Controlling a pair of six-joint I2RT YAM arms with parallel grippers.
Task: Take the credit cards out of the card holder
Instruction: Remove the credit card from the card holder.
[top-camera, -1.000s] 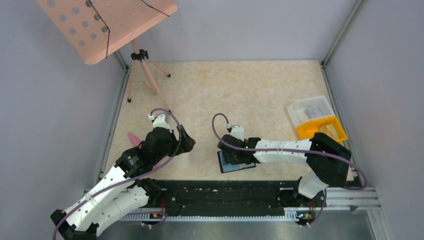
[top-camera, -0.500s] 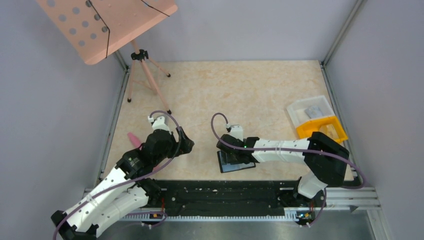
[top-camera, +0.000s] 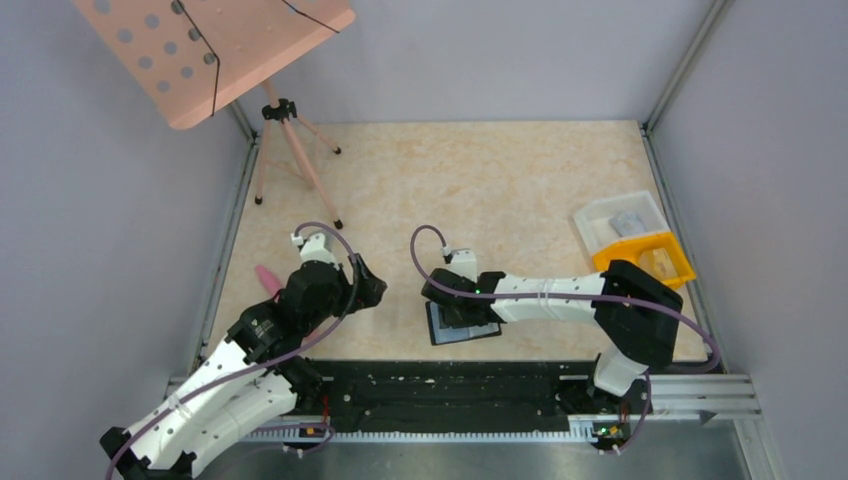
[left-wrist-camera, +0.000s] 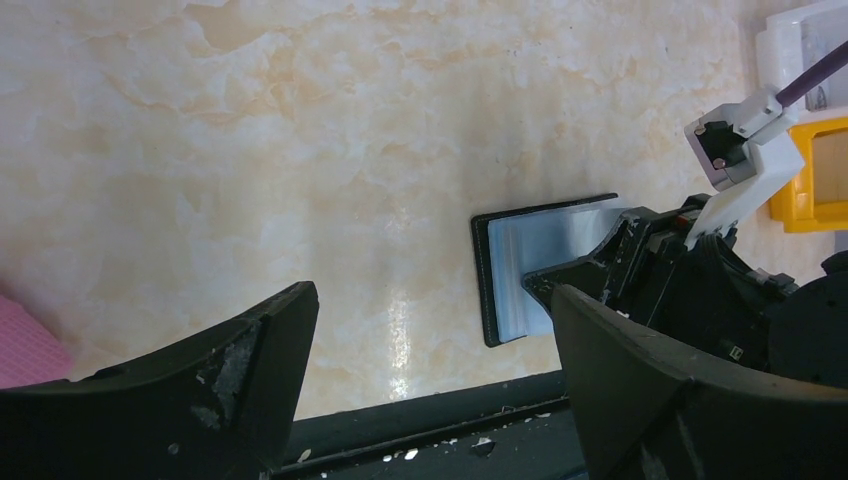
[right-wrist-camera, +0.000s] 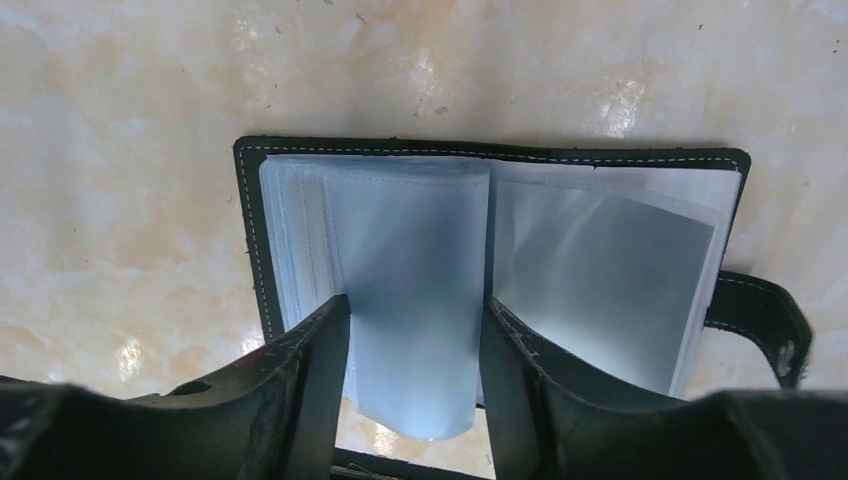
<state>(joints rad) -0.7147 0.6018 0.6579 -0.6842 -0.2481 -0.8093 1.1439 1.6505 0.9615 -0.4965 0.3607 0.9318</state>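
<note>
At the far right of the table, a clear tray is holding a small grey thing. The yellow bin touching its near side is holding something pale that I cannot make out. The card holder is lying open and flat near the table's front edge, well apart from both and directly under my right gripper.

My right wrist camera is showing its inside best: clear plastic sleeves on a black stitched cover, a strap sticking out to one side, and one bowed leaf of sleeves rising between my two fingers. The jaws are standing partway apart on either side of that leaf, and I cannot tell whether they are pinching it. From above, my right arm is covering much of the holder.

My left gripper is hanging wide open, holding nothing, above the table just left of the holder. The overhead camera alone is showing a pink board on a tripod at the back left. A pink scrap is lying beside my left arm.
</note>
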